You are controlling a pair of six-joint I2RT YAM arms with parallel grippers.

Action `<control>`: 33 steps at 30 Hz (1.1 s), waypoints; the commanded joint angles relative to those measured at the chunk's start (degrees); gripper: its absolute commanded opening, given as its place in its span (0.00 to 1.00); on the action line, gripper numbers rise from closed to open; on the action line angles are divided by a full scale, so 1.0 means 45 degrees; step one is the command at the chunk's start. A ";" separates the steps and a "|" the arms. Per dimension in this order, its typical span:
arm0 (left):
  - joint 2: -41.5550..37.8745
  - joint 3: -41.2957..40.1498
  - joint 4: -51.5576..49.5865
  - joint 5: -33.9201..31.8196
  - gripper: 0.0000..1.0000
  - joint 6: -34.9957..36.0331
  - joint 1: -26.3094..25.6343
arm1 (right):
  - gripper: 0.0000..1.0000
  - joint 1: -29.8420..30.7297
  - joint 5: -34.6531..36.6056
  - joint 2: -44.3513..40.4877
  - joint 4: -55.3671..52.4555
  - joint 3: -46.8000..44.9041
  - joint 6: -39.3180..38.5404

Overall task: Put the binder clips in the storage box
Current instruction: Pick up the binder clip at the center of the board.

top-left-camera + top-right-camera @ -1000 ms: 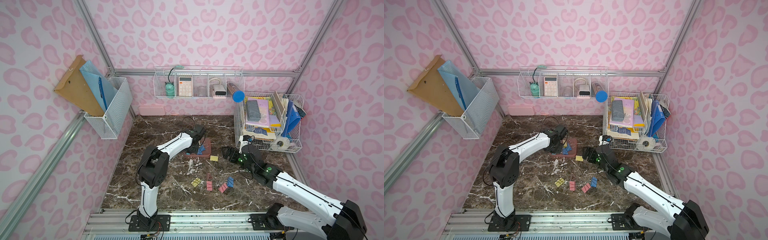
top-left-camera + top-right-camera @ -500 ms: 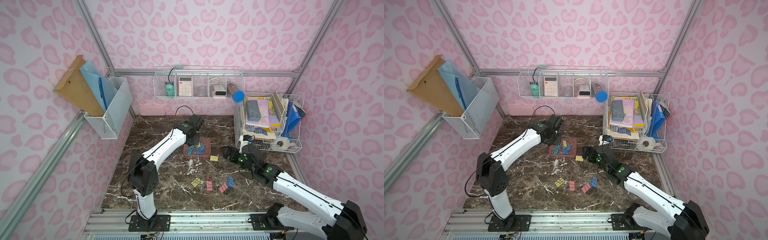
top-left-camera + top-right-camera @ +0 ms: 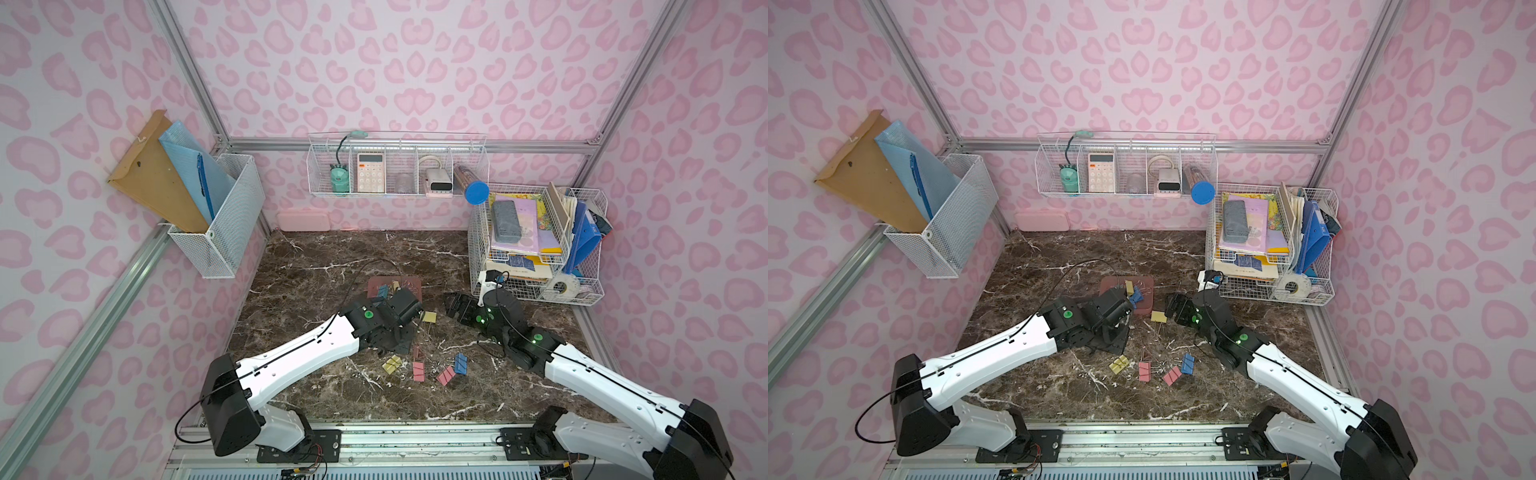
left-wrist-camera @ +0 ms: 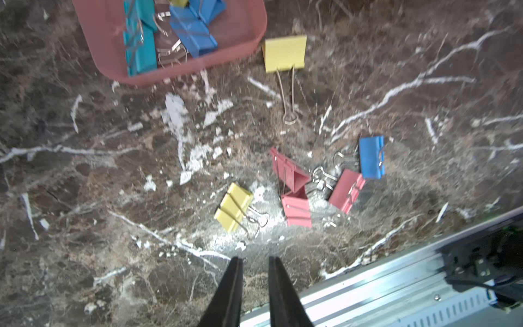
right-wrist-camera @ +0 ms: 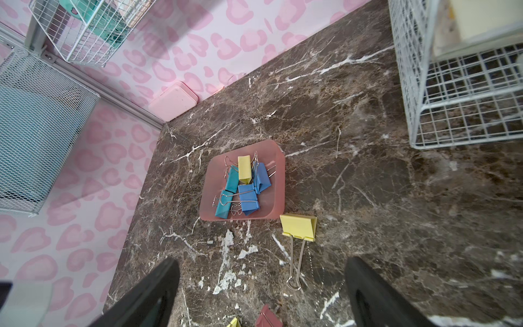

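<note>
The dusty-pink storage box point(image 3: 411, 284) point(image 3: 1111, 284) point(image 5: 278, 181) lies mid-table and holds several blue, teal and yellow binder clips point(image 5: 243, 186) point(image 4: 169, 36). A large yellow clip point(image 3: 429, 317) point(image 5: 298, 228) point(image 4: 285, 53) lies just outside its near corner. Nearer the front lie a small yellow clip point(image 4: 233, 206) point(image 3: 391, 365), three pink clips point(image 4: 297, 211) point(image 3: 1144, 370) and a blue one point(image 4: 371, 157) point(image 3: 460, 363). My left gripper point(image 4: 254, 259) point(image 3: 395, 338) hangs above the bare table between the box and these clips, jaws a narrow gap apart and empty. My right gripper point(image 5: 261, 263) point(image 3: 455, 305) is wide open beside the large yellow clip.
A white wire basket point(image 3: 536, 249) full of books and tape stands at the right rear. A pale pink closed case point(image 3: 303, 219) leans at the back wall under a wire shelf point(image 3: 395, 170). A mesh bin point(image 3: 224, 220) hangs on the left wall. The metal front rail point(image 4: 396, 283) borders the table.
My left gripper has left the storage box, swung back toward the front and now hangs over the loose clips, jaws slightly parted. The right arm has stayed still.
</note>
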 commanded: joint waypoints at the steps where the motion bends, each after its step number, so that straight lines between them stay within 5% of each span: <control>1: 0.0140 -0.0791 -0.0067 -0.0243 0.23 -0.0641 -0.0687 | 0.94 0.0006 -0.0070 0.0046 0.0438 -0.0124 0.0211; 6: 0.1100 -0.1405 0.1226 0.0361 0.24 0.0058 -0.1293 | 0.94 -0.0002 -0.0152 0.0036 0.0358 -0.0068 0.0292; 15: 0.2687 -0.1519 0.1035 -0.1093 0.34 0.0020 -0.1315 | 0.94 -0.0012 0.0178 -0.0529 -0.0087 -0.0189 0.0214; 33: 0.3564 -0.1877 0.1821 -0.1921 0.27 0.0317 -0.1304 | 0.94 -0.0046 0.0035 -0.0511 0.0021 -0.0228 0.0217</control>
